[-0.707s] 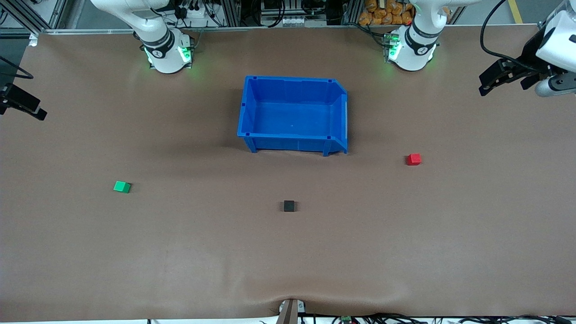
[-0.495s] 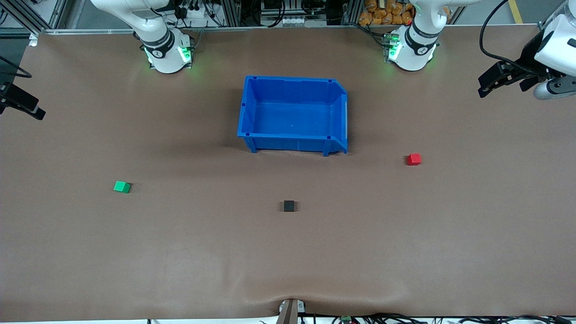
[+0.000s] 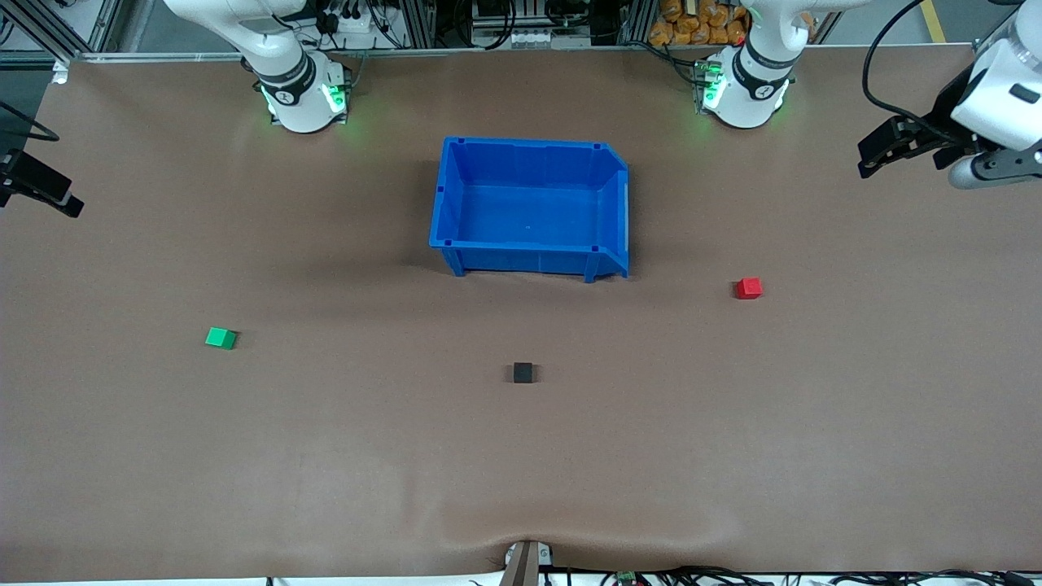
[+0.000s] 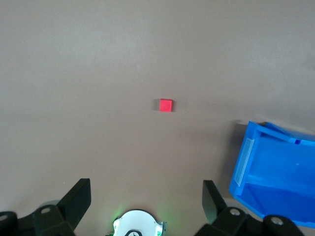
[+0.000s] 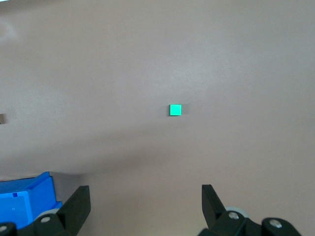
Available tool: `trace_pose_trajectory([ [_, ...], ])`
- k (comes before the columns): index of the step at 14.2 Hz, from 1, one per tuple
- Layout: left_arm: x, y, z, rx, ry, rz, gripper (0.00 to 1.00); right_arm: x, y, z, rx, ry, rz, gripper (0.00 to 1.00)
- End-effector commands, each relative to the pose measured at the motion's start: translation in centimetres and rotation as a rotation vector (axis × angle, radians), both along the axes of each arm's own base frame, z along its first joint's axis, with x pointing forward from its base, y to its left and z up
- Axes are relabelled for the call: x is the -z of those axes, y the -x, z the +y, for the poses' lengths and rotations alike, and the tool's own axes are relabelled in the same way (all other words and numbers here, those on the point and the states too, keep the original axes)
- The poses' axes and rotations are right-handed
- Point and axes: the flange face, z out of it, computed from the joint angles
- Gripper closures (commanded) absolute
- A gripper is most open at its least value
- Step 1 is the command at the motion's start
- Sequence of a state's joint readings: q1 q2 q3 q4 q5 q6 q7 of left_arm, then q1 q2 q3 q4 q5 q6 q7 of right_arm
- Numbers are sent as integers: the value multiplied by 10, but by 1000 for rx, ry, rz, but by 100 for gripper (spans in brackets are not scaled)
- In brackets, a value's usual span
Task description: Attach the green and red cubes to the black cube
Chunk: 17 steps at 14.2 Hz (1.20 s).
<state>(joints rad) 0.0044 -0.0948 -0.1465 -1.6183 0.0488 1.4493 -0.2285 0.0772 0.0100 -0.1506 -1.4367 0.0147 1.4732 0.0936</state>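
The green cube lies on the brown table toward the right arm's end. The red cube lies toward the left arm's end. The black cube lies between them, nearer to the front camera than the blue bin. My left gripper is up in the air over the table's edge at the left arm's end, open and empty; its wrist view shows the red cube. My right gripper is over the edge at the right arm's end, open and empty; its wrist view shows the green cube.
An empty blue bin stands mid-table between the two arm bases, farther from the front camera than the black cube. It shows in the left wrist view and in the right wrist view. The left arm's base shows between its fingers.
My left gripper has come down very slightly. The right gripper and the three cubes have not visibly moved.
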Motion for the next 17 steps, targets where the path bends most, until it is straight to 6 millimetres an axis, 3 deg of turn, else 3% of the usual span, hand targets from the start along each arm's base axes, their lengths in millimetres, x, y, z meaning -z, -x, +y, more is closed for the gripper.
trace_pose_trajectory([
  [1, 5, 2, -4, 21, -6, 20, 0, 2, -12, 1, 0, 19, -23, 0],
  [3, 9, 4, -4, 22, -8, 26, 0, 27, -38, 6, -9, 31, -43, 0],
  [7, 17, 6, -3, 20, -10, 32, 0, 28, -39, 6, -4, 20, -42, 0],
  [8, 18, 5, -3, 20, -10, 27, 0, 45, -47, 7, -7, 28, -20, 0],
  [9, 23, 5, -3, 21, -11, 33, 0, 82, -66, 7, -13, 40, 39, 0],
  [10, 25, 5, -3, 21, -10, 29, 0, 106, -77, 8, -20, 70, 81, 0],
  [12, 28, 7, -3, 22, -13, 27, 0, 107, -79, 6, -20, 106, 80, 0],
  [13, 30, 7, -3, 22, -13, 27, 0, 120, -85, 6, -20, 115, 96, 0],
  [17, 41, 6, -3, 23, -14, 30, 0, 123, -95, 3, -33, 157, 71, 0],
])
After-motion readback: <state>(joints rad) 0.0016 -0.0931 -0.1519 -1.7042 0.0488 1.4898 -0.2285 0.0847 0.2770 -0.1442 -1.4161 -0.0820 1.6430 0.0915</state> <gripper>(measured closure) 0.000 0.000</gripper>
